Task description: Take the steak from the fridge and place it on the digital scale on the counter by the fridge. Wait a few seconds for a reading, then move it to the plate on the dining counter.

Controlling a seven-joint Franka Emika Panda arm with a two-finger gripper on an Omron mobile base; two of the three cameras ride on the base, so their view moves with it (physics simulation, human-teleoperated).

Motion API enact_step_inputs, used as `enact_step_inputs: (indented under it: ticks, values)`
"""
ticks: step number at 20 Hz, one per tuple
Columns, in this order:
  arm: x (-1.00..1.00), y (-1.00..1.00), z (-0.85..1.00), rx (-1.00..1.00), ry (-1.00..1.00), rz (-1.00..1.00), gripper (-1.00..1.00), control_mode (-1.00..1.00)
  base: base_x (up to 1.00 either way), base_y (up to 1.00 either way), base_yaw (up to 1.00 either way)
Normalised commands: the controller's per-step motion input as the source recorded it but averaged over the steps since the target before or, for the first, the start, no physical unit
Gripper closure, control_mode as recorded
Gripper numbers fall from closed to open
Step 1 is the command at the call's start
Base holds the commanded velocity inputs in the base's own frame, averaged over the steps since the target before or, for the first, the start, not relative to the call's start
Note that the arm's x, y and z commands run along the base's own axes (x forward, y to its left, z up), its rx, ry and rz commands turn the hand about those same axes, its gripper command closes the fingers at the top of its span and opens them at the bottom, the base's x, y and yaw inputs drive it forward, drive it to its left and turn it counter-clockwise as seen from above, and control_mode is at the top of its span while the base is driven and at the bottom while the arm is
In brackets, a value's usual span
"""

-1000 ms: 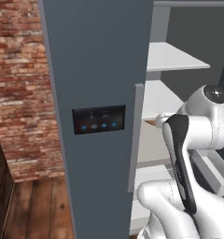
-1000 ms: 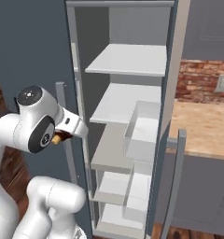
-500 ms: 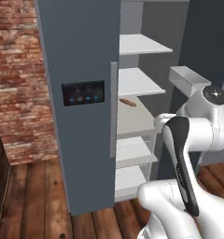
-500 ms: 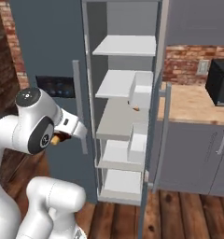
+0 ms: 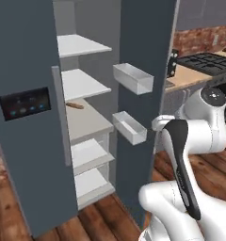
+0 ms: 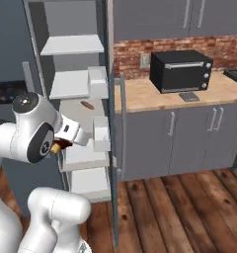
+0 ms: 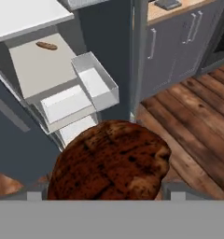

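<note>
Claw: two-finger claw [image 7: 104, 193] clamped on the flat reddish-brown steak [image 7: 109, 161], whose mottled dark brown face covers the lower middle of the hand view; in the right base view a small brown bit of it [image 6: 55, 147] shows at the white arm's wrist, at about 9 o'clock in that picture.

Fridge: tall slate-grey fridge [image 5: 25, 155] stands with its doors swung wide, white inner shelves [image 5: 79, 46] bare to see; its dark touch panel with blue icons [image 5: 24, 102] sits at 9 o'clock in the left base view.

Shelf item: small brown stick-shaped piece [image 5: 75, 105] lies on a grey middle shelf, also seen at 11 o'clock in the hand view [image 7: 46, 45].

Door bins: two pale open bins [image 5: 133, 77] hang on the inner face of the right door.

Counter: light wood-grain counter [image 6: 160, 96] over grey cabinets, just beside the fridge, at 2 o'clock in the right base view.

Scale: small flat grey digital scale [image 6: 189, 96] rests on that counter, just in front of a big black toaster oven [image 6: 180, 70].

Floor: reddish wooden planks [image 6: 179, 207].
</note>
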Motion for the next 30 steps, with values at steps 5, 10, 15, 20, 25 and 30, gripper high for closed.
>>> enact_step_inputs:
  ticks: [5, 10, 15, 20, 25, 30]
  values:
    - [0.0, 0.0, 0.0, 0.0, 0.0, 0.0, 1.0, 1.0, 0.0, -0.83, -0.71]
    - [0.0, 0.0, 0.0, 0.0, 0.0, 0.0, 1.0, 1.0, 0.0, -0.88, -0.67]
    - [0.0, 0.0, 0.0, 0.0, 0.0, 0.0, 1.0, 1.0, 0.47, -0.71, -0.38]
    - [0.0, 0.0, 0.0, 0.0, 0.0, 0.0, 1.0, 1.0, 0.99, -0.62, 0.01]
    - [0.0, 0.0, 0.0, 0.0, 0.0, 0.0, 1.0, 1.0, 1.0, -0.51, 0.17]
    - [0.0, 0.0, 0.0, 0.0, 0.0, 0.0, 1.0, 1.0, 1.0, -0.11, 0.14]
